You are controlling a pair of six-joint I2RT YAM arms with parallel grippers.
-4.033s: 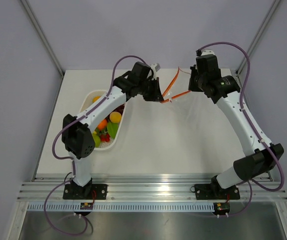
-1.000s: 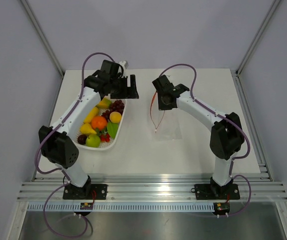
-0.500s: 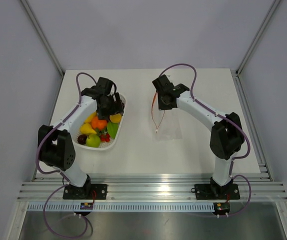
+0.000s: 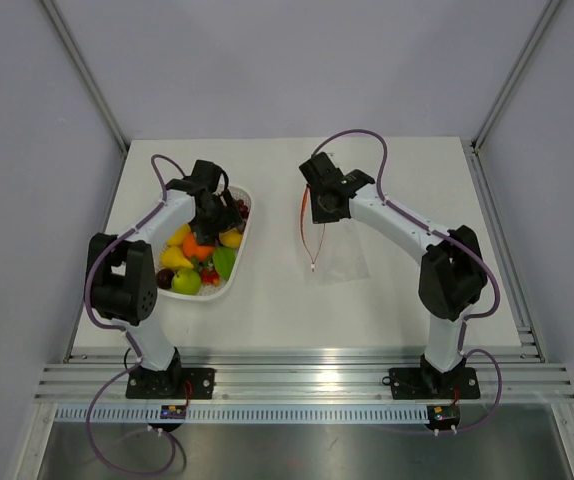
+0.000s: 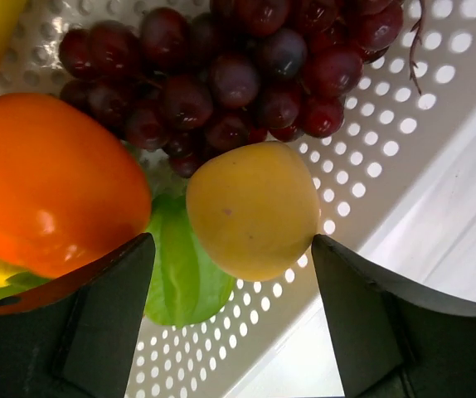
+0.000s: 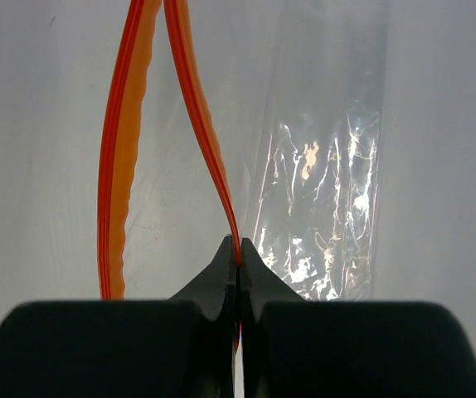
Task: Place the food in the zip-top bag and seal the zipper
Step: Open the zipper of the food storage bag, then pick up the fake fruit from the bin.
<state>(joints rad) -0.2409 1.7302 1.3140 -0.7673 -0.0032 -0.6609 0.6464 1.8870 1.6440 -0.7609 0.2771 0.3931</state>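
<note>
Currently the left gripper (image 5: 230,249) is down inside the white perforated basket (image 5: 404,124), fingers (image 5: 97,315) spread wide apart on either side of a round yellow fruit (image 5: 255,207), with neither pad visibly touching it. Around that fruit: a bunch of dark red grapes (image 5: 221,75) just behind it, a large orange fruit (image 5: 47,182) beside it on the left, and a green piece (image 5: 180,274) partly under both. In the top view the basket sits at the left of the table (image 4: 297,300). The zip-top bag (image 4: 339,245) hangs from the right gripper above the table to the right of the basket, apart from it, with its red-orange zipper (image 4: 307,225) along the edge facing the basket. The right gripper (image 6: 238,257) has its fingers pressed together on one lip of the zipper (image 6: 196,116). The other lip (image 6: 118,166) bows away to the left, so the mouth stands parted. The clear crinkled film of the bag (image 6: 329,191) spreads out beyond the fingers, and nothing shows inside the bag.
</note>
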